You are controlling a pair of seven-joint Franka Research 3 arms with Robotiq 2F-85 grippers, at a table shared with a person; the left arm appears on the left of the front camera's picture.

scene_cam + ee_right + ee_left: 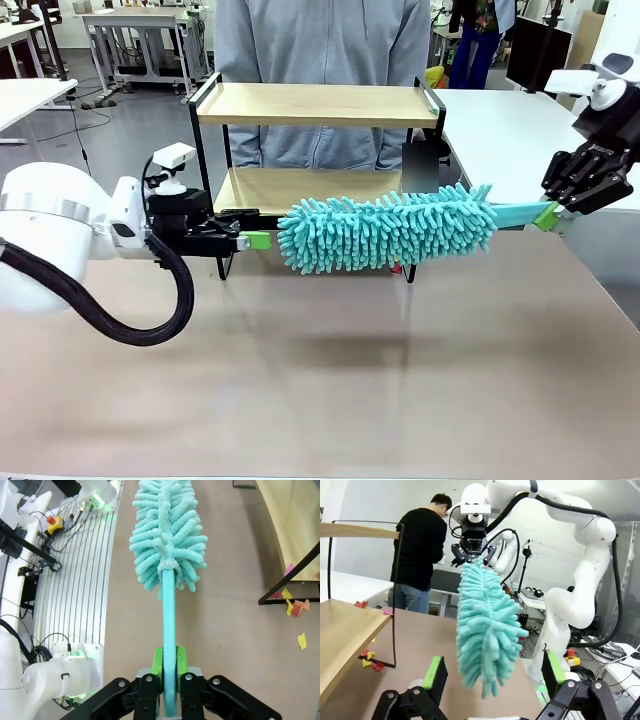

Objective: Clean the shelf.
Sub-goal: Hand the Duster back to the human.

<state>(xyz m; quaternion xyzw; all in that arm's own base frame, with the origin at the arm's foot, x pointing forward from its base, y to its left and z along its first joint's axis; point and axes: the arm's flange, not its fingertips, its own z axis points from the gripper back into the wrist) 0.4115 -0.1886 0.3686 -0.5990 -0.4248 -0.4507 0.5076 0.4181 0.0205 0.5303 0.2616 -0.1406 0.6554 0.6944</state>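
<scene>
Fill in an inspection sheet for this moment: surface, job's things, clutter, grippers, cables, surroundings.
Surface: brown tabletop, bare in front.
Job's things: shelf, two wooden boards in a black frame; teal duster held level in front of the lower board.
Clutter: coloured paper scraps on the table at the shelf's foot.
Grippers: right gripper shut on the duster's handle; left gripper open, holding nothing.
Cables: black hose looping from the left arm.
Surroundings: person behind the shelf.

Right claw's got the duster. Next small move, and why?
Probably close the open left claw on the duster's head end. The right claw is shut on its handle, the head hangs in front of the shelf, and paper scraps sit on the lower board's edge.
</scene>
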